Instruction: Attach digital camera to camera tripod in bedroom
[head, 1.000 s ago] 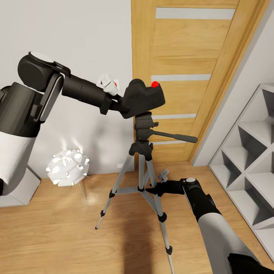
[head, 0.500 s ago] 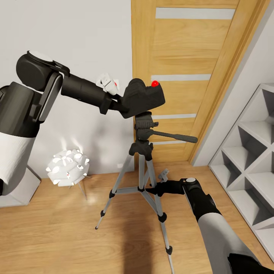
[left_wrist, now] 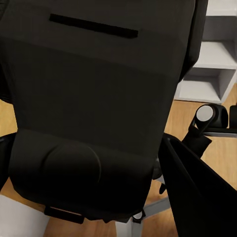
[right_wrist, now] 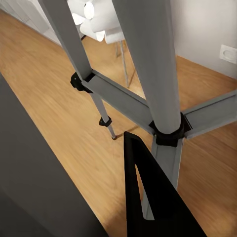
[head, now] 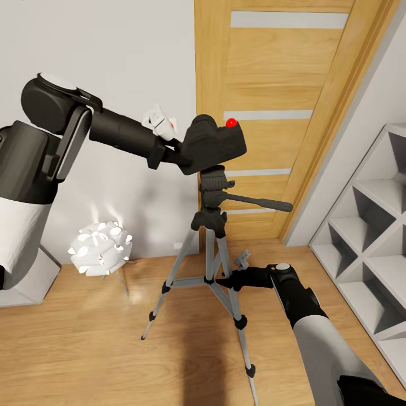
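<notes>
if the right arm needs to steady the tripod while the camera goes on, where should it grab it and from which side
Probably a leg of the camera tripod just above its black brace collar, coming in from the shelf side where the right gripper already sits. The tubes there are straight, bare and slim enough to close on. Avoid the pan handle, which may swivel.

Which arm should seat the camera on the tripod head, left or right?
Left. The left gripper already holds the digital camera just above the camera tripod head. The right gripper sits low at the leg braces, well below the head.
</notes>
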